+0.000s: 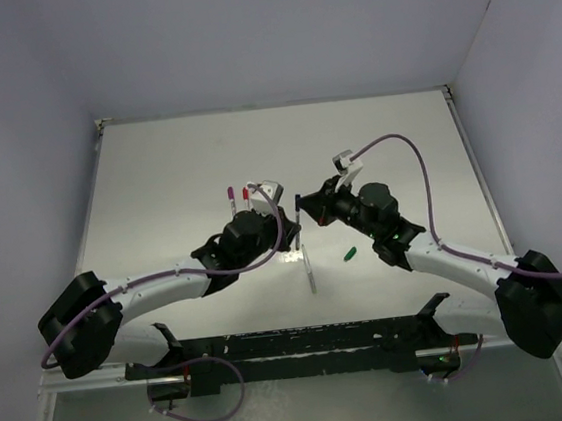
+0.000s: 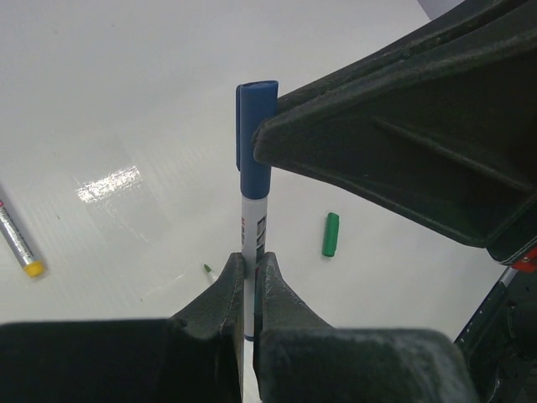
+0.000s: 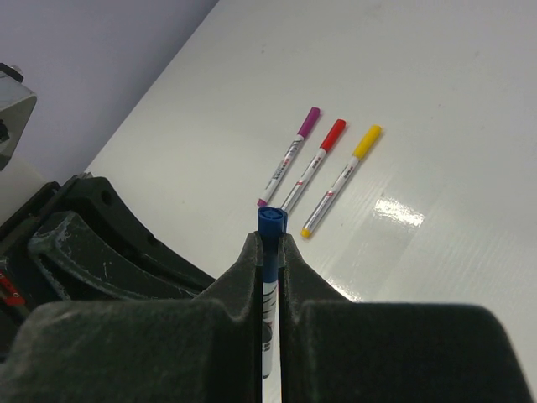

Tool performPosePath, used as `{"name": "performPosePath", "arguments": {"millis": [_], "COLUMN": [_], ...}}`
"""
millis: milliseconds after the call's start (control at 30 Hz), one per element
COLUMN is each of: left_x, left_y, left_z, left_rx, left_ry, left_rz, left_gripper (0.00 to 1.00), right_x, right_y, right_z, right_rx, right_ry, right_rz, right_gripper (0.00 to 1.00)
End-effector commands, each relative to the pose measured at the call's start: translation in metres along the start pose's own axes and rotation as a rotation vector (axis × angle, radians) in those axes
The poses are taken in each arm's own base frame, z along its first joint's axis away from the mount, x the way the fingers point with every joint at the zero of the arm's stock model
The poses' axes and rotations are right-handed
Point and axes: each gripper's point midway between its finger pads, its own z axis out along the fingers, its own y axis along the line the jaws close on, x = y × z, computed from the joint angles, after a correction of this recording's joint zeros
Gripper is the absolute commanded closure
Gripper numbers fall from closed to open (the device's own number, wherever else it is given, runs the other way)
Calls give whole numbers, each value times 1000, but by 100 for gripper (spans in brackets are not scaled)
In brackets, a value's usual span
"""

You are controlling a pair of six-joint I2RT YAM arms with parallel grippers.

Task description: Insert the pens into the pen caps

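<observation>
One pen [image 2: 253, 231], blue cap [image 2: 254, 138] seemingly toward the back.

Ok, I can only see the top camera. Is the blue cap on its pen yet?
Observer: Yes. In the left wrist view the blue cap covers the end of the pen. I can't tell if it is pushed fully home.
Operator: Who's holding what?
Observer: The left gripper pinches the pen's white barrel, and the right gripper is clamped on the blue cap.
</observation>
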Motion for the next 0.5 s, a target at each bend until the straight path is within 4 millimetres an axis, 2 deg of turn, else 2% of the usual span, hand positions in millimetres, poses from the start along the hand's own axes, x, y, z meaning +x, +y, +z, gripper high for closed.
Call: {"name": "performPosePath", "arguments": {"millis": [0, 267, 400, 467], "left_x": [-151, -157, -147, -139], "left_y": [-27, -28, -26, -20], "left_z": [-19, -24, -22, -20], "left_rx": [64, 84, 82, 58], "left_ry": [-463, -479, -439, -416], "left_rz": [-70, -76, -72, -70], "left_gripper": [100, 100, 100, 100], "right_x": [102, 109, 99, 87], "right_y": [1, -5, -10, -10], "right_z": [-26, -23, -18, -15], "right_rx": [-38, 5, 41, 56], "right_ry": [395, 413, 377, 338], "right_rz": [-14, -29, -42, -57], "right_gripper": [100, 100, 100, 100]}}
